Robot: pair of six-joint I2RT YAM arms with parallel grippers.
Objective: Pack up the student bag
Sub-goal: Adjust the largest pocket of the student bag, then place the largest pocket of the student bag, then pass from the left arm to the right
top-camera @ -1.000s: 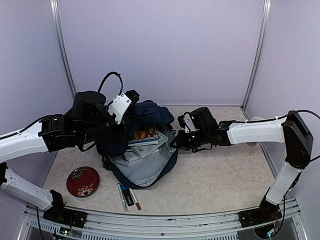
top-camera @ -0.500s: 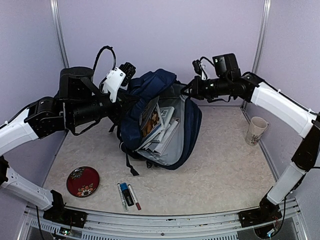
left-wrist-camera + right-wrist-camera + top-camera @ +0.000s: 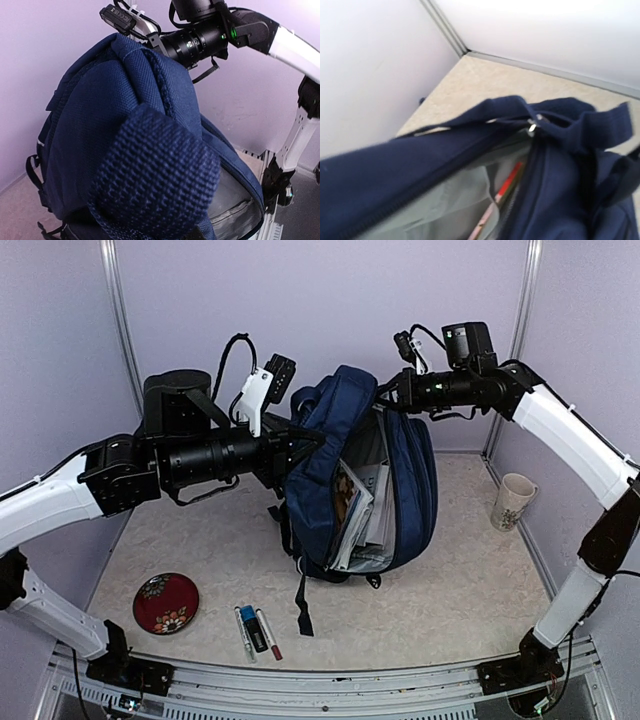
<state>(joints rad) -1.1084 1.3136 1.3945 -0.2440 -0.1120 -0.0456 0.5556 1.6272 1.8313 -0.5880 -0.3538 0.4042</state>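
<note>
The student bag (image 3: 350,480) is now hauled upright near the middle of the table (image 3: 460,585), no longer flat as a second ago. Its top is held by the left gripper (image 3: 303,440), closed on a fold of fabric, and by the right gripper (image 3: 386,399), shut tight, apparently on the zip edge. The books (image 3: 356,506) are thus settled deeper; the pens (image 3: 255,630) at the front edge are not yet packed
</note>
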